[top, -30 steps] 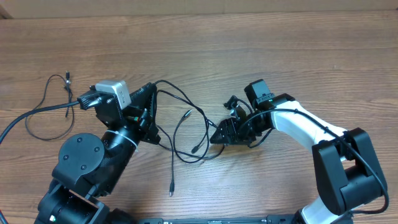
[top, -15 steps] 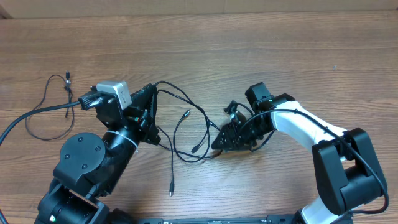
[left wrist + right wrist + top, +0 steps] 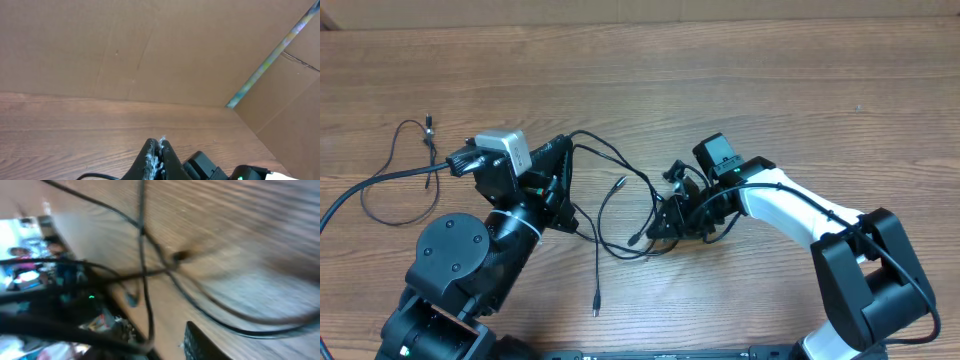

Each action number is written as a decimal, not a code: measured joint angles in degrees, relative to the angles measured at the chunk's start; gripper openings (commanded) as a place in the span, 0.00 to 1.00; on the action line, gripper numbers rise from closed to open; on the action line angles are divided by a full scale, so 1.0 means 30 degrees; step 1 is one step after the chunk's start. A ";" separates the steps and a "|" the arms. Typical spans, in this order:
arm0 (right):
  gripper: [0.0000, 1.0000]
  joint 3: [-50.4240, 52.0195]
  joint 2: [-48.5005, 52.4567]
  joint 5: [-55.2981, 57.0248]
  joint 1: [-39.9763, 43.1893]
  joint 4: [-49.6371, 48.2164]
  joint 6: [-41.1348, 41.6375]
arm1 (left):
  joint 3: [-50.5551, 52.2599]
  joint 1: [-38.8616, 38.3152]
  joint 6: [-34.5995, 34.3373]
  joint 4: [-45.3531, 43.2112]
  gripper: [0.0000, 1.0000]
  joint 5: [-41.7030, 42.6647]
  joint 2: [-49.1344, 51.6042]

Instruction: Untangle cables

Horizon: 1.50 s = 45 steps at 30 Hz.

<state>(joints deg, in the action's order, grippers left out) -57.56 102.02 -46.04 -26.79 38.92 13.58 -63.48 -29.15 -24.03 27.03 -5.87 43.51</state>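
While the left gripper (image 3: 159, 151) showed its fingers pressed tight together, the right gripper (image 3: 664, 222) sat low among the cables (image 3: 595, 288), looped on the wooden table (image 3: 770, 90) between both arms. Its jaws were partly open and closing, but blur hid any hold.

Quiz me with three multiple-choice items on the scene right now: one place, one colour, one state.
1. Where on the table does the lone cable lie? A far left; B centre; C far right.
2. What colour are the tangled cables? A white; B black; C red.
3. How is the left claw? A wide open; B shut; C out of every view.

Answers: 1 A, it loops alone at the left side, apart from the tangle. 2 B, they are thin black cords. 3 B, the left wrist view shows it closed tight.
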 measured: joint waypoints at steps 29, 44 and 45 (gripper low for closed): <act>0.50 0.0007 0.0000 0.5304 0.0925 0.1741 0.2266 | 0.0000 0.0000 0.0000 -0.0029 0.04 -0.0576 0.0000; 0.51 -0.0131 0.0000 -0.0940 0.0656 0.1989 -0.3082 | 0.0000 0.0000 0.0000 0.0000 0.04 -0.0576 0.0474; 0.50 -0.0131 0.0000 -0.1020 0.0466 0.1603 -0.2951 | 0.0000 0.0000 0.0000 0.0000 0.04 -0.0583 0.0597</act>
<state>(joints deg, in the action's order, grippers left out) -57.95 102.02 -49.10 -25.39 43.72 4.73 -63.48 -29.15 -24.03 27.03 -7.62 45.30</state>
